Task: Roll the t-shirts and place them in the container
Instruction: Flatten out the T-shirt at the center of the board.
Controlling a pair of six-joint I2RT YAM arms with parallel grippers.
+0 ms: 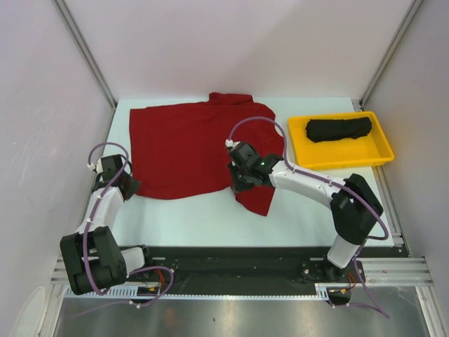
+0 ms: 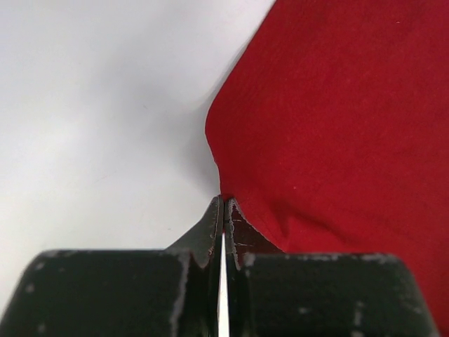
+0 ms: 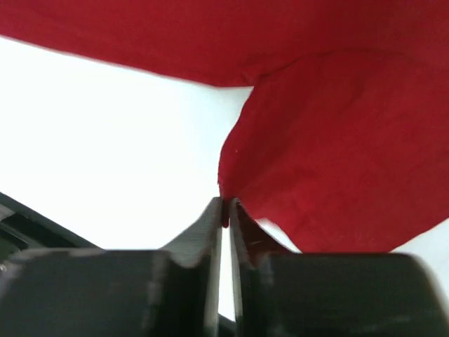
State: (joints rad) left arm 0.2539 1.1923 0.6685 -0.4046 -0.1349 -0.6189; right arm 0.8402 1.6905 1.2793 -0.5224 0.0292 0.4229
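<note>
Pinching is noted at both near corners of the red shirt [image 1: 189, 147]. The left gripper [image 2: 223, 203] is closed on its near-left hem. The right gripper [image 3: 226, 207] is closed on an edge at its near-right side. Only a thin bite of cloth is seen between each pair of tips. The red shirt is spread flat on the table [image 1: 196, 221] and is not yet rolled.

Risks, as judged:
- Slip. So little cloth is held that either bite could be lost once the hem is pulled. One side would then lag and the roll would be skewed.
- Uneven start. The right grip sits further in than the left, and some cloth lies past it on the near side. That part could be dragged under or left out of the roll.
- Bunching, if the grippers are drawn toward each other.

Surroundings: the tray [image 1: 384, 144] stands just right of the red shirt, apart from it, with the black shirt [image 1: 339, 129] bundled inside. Nothing is seen lying on the red shirt. The tray is judged clear of the roll path, though the right arm runs close to its near rim.
</note>
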